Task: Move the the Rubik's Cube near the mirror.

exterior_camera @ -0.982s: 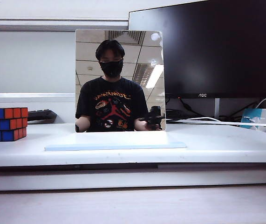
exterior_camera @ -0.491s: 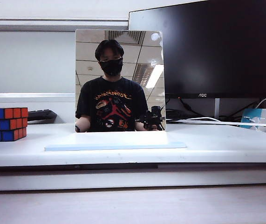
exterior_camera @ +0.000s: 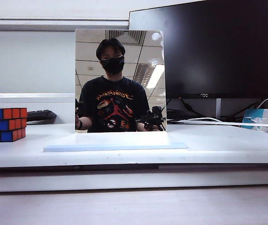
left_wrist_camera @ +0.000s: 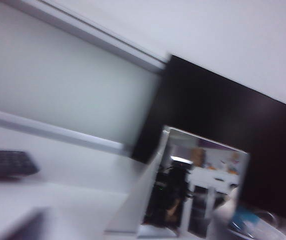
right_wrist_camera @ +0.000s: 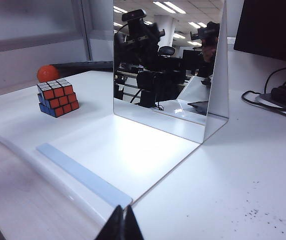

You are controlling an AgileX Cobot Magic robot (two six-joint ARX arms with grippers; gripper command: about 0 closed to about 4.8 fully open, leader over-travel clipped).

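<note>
**Inspector:** End effectors?

**Assistant:** Right end effector point(right_wrist_camera: 122, 222) hangs low at the counter's point(exterior_camera: 227, 145) near edge, fingers pinched together and empty. The left one is not visible in its blurred wrist view, so I cannot tell.

**Inspector:** Progress?

**Assistant:** Nothing is done, in my judgement. The cube point(exterior_camera: 4, 124) sits at the counter's far left, well apart from the mirror point(exterior_camera: 119, 79). Grasp, carry and placement all remain.

**Inspector:** Orientation?

**Assistant:** It rests flat with no long axis, its orange-red face angled towards the mirror.

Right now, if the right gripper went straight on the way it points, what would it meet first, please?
Probably the upright mirror ahead of the shut right gripper; depth is uncertain.
</note>
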